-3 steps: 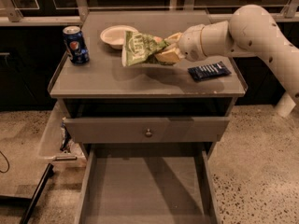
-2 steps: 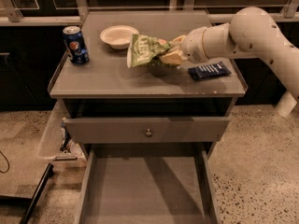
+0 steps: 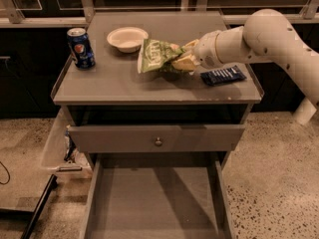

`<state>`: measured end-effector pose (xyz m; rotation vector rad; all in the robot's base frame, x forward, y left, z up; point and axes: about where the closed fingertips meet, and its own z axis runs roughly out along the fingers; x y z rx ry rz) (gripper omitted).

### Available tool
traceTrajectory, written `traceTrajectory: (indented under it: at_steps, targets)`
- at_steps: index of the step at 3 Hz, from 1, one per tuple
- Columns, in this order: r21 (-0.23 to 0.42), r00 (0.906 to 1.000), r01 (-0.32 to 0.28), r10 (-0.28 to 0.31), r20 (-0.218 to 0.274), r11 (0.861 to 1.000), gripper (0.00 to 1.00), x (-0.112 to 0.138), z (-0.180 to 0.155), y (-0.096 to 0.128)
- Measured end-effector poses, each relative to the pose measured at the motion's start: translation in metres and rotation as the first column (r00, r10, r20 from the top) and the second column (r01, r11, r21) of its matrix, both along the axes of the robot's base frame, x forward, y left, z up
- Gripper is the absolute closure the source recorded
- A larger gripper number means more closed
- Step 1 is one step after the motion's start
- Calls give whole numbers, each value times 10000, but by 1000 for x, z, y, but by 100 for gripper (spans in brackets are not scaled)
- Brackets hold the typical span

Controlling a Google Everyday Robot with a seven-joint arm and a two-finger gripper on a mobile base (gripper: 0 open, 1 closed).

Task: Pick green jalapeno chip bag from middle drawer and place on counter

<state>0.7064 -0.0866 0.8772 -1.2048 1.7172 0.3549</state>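
Note:
The green jalapeno chip bag (image 3: 155, 56), crinkled with white lettering, stands tilted on the counter (image 3: 114, 86) near its middle. My gripper (image 3: 183, 59) reaches in from the right on a white arm and is opening at the bag's right end, just above the counter top. The middle drawer (image 3: 154, 198) is pulled out below, showing a bare grey floor and low side walls.
A blue soda can (image 3: 80, 48) stands at the counter's left. A white bowl (image 3: 127, 38) sits behind the bag. A dark blue flat wrapper (image 3: 223, 75) lies right of my gripper. A drawer front with a round knob (image 3: 158, 142) sits above the open drawer.
My gripper has carried the bag slightly to the right and lowered it toward the counter top.

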Motion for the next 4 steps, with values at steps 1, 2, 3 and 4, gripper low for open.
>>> traceTrajectory:
  at_steps: [1, 2, 3, 4]
  targets:
    - [0, 10000, -1, 1, 0, 10000, 58, 0, 0, 0]
    - [0, 10000, -1, 1, -1, 10000, 35, 0, 0, 0]
    - [0, 10000, -2, 2, -1, 10000, 12, 0, 0, 0]
    - [0, 10000, -2, 2, -1, 10000, 0, 0, 0, 0]
